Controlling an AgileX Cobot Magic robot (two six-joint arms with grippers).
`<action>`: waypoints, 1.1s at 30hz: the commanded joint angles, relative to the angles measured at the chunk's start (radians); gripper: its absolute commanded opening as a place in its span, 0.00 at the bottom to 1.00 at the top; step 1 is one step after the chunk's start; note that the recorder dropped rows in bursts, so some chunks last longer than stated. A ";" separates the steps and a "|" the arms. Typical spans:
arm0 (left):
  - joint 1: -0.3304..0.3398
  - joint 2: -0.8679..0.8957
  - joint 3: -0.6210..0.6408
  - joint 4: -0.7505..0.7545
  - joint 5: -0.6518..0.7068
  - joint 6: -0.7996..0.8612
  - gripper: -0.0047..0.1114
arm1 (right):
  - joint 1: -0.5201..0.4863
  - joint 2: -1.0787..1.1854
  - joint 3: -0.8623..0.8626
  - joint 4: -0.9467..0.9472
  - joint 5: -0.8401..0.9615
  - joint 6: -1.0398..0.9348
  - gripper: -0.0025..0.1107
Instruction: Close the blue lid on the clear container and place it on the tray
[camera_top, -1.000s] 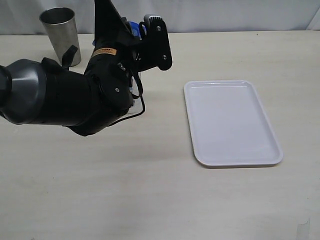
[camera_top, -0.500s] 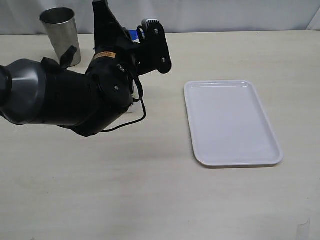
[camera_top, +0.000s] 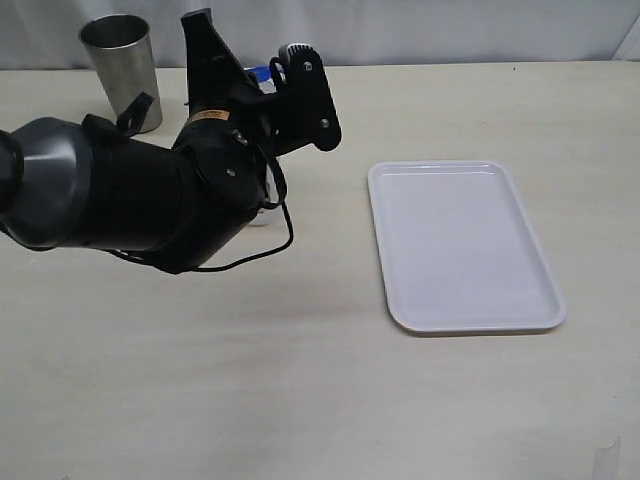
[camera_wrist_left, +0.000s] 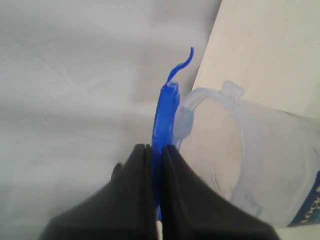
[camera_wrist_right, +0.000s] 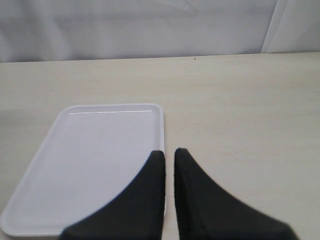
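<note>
Left end effector (camera_wrist_left: 154, 148): clamping the blue lid (camera_wrist_left: 166, 112) edge-on, just beside the open rim of the clear container (camera_wrist_left: 240, 150). Advising swinging it flat, centring over the mouth, then pressing evenly.

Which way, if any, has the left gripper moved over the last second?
Yes. In the exterior view the left gripper shifted slightly lower.

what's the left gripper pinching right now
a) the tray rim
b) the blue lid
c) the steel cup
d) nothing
b: the left wrist view shows the left gripper shut on the blue lid, held edge-on beside the open mouth of the clear container.
</note>
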 joint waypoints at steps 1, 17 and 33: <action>-0.001 -0.010 0.002 -0.031 0.022 0.030 0.04 | -0.003 -0.001 0.003 0.003 0.001 0.000 0.08; -0.001 -0.010 0.002 -0.050 0.031 0.030 0.04 | -0.003 -0.001 0.003 0.003 0.001 0.000 0.08; -0.022 -0.010 0.002 -0.032 -0.022 0.030 0.04 | -0.003 -0.001 0.003 0.003 0.001 0.000 0.08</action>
